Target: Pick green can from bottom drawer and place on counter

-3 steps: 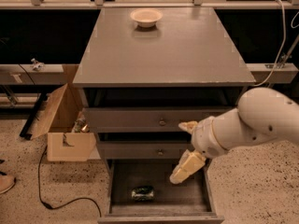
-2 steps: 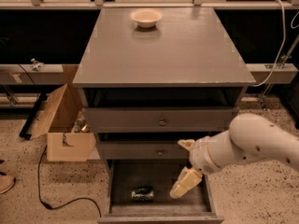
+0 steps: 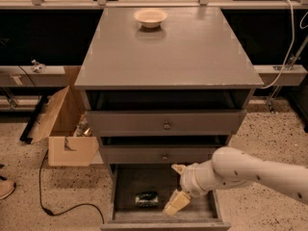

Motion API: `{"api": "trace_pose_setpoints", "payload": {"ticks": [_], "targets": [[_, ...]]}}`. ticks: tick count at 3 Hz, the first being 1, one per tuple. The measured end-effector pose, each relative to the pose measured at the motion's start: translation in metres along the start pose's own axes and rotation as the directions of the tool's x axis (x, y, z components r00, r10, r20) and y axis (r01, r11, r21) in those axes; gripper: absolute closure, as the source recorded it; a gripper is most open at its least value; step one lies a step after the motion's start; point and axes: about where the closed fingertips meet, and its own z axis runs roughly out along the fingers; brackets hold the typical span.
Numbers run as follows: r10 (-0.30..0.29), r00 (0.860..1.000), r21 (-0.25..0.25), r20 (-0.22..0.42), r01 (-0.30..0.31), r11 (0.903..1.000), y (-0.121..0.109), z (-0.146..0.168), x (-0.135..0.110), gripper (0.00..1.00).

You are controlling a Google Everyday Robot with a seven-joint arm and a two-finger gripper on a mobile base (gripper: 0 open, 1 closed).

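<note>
Claw (image 3: 176,186) in bottom drawer (image 3: 132,179), bare floor between it and green can (image 3: 147,199)

**Dull grey wood, one shiny can**

The counter (image 3: 168,57) is matt grey painted wood, chipped pale along its edges. The bottom drawer (image 3: 137,177) has the same dull grey boards and a bare floor. The green can (image 3: 147,199) lying in it is glossy metal. The gripper (image 3: 172,189) hangs over the drawer's right half, its spread fingers (image 3: 176,203) smooth cream plastic on a glossy white arm (image 3: 250,170). The bowl (image 3: 150,17) looks smooth and cream. The box (image 3: 62,129) is plain brown cardboard, and the floor (image 3: 274,138) is speckled stone.
</note>
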Motion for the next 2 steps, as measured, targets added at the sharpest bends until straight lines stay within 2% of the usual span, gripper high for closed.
{"api": "trace_pose_setpoints", "payload": {"ticks": [1, 2], "targets": [[0.028, 0.999, -0.023, 0.015, -0.028, 0.9994, 0.003, 0.0241, 0.0132, 0.0], [0.028, 0.999, -0.023, 0.015, -0.028, 0.9994, 0.003, 0.0241, 0.0132, 0.0]]}}
